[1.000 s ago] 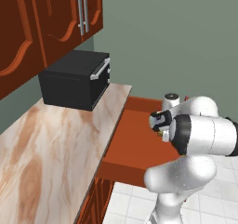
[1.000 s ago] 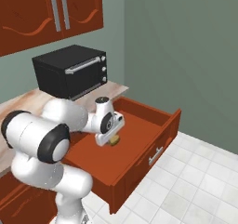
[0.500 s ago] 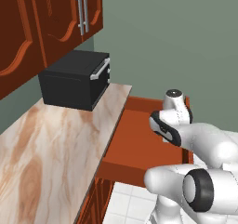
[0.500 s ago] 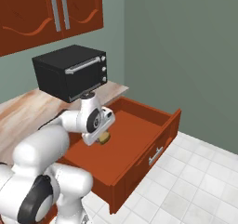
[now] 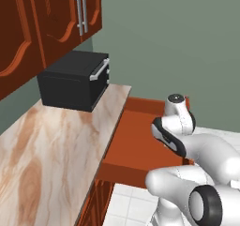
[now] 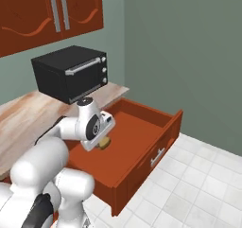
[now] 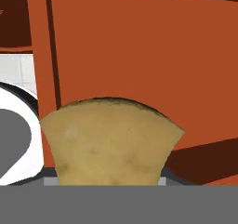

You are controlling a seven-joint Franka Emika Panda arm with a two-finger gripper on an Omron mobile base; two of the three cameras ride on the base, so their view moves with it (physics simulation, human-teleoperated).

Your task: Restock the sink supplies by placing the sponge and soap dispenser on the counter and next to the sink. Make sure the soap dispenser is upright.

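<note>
Holding sponge (image 7: 111,141) over drawer (image 6: 137,127), gripper (image 6: 103,144) clamped.

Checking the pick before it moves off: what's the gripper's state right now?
Gripper: closed on the sponge, above the open drawer.

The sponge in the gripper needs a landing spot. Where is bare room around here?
The counter lies bare from the microwave toward the camera, right to its drawer-side edge. The open drawer floor is bare too. The tight spot is the counter's far end, taken by the microwave. The gripper holds the sponge above the drawer.
</note>
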